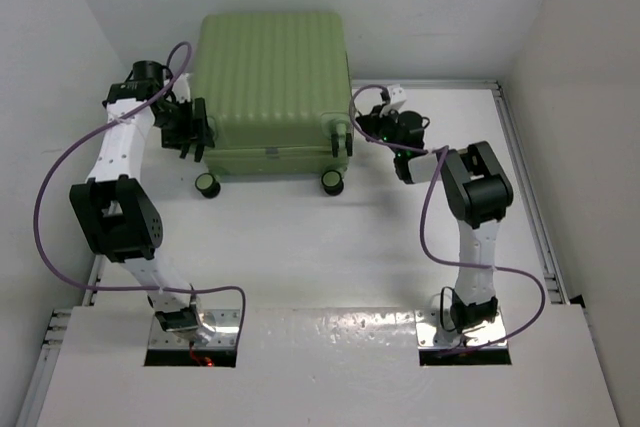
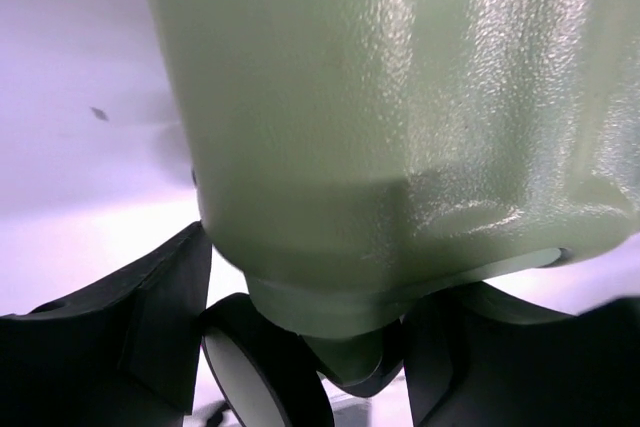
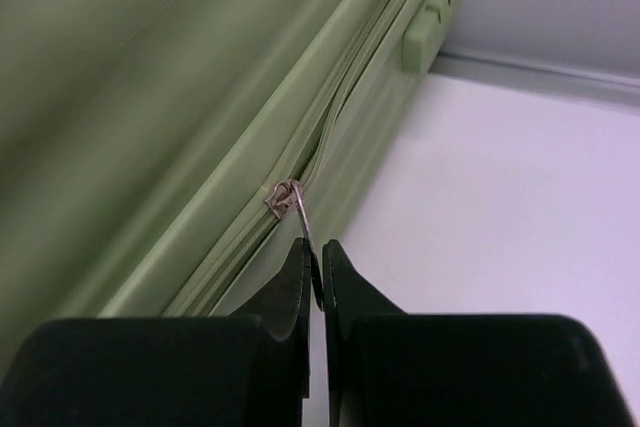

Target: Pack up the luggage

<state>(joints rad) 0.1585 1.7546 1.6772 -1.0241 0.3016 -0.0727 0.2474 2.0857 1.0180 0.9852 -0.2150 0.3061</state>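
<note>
Overhead view looks down from behind the arms; wrist views peer past the left hand (image 2: pixel 310 357) and right hand (image 3: pixel 316 272), close on the luggage (image 1: pixel 272 77), seemingly opposite sides.

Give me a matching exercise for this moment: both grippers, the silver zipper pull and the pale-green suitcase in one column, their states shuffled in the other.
Things
1. left gripper
2. right gripper
3. small silver metal zipper pull
4. large pale-green ribbed hard-shell suitcase

States
A. lying flat, lid down
B. jaws apart, astride a suitcase corner
C. jaws shut on the zipper pull
D. pinched, at the suitcase's side seam

Pairs: 1-B, 2-C, 3-D, 4-A
</note>
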